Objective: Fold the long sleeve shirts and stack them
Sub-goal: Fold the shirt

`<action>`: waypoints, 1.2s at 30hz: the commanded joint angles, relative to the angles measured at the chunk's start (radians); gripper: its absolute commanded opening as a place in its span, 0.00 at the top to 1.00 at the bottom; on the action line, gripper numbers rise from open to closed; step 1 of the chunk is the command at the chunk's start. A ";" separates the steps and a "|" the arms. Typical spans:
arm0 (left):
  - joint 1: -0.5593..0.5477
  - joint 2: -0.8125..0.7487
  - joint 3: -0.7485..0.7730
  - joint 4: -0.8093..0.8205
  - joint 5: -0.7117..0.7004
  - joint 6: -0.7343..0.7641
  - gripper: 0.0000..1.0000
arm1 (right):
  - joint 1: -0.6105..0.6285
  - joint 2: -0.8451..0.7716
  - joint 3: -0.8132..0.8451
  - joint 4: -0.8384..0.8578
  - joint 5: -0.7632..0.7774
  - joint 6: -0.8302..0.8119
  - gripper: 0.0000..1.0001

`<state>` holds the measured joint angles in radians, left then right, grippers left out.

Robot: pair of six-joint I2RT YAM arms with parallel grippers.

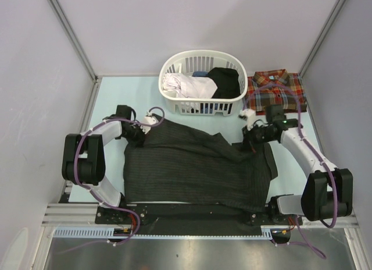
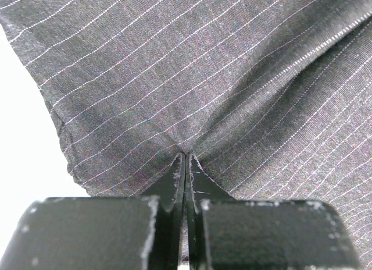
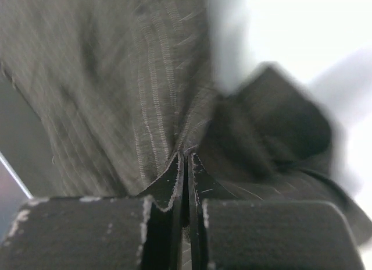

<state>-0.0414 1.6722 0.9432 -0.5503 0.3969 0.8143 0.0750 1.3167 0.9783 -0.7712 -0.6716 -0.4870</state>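
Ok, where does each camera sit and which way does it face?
Top external: above and behind, facing down at table, pinstriped shirt, laundry basket, plaid shirt; both arms show.
Left wrist: on left arm, facing along its shut jaws pinching the shirt.
Right wrist: on right arm, likewise, jaws shut on it.
All share the pinstriped shirt.

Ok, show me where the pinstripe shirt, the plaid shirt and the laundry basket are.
pinstripe shirt [image 1: 197, 171], top view, middle of its spread body.
plaid shirt [image 1: 279, 77], top view, its collar.
laundry basket [image 1: 200, 107], top view, its near slotted wall.
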 commanded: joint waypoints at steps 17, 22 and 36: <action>0.092 -0.117 0.183 -0.198 0.364 0.382 0.42 | 0.367 -0.064 -0.214 -0.016 0.237 -0.389 0.87; -0.017 -0.071 0.215 -0.299 0.315 0.595 0.37 | 0.376 -0.001 -0.216 -0.011 0.234 -0.384 0.88; -0.075 -0.219 -0.013 -0.288 0.123 0.743 0.39 | 0.388 -0.007 -0.204 0.003 0.219 -0.338 0.87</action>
<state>-0.1120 1.5337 1.0309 -0.9028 0.6018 1.4967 0.4568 1.3144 0.7547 -0.7826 -0.4500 -0.8375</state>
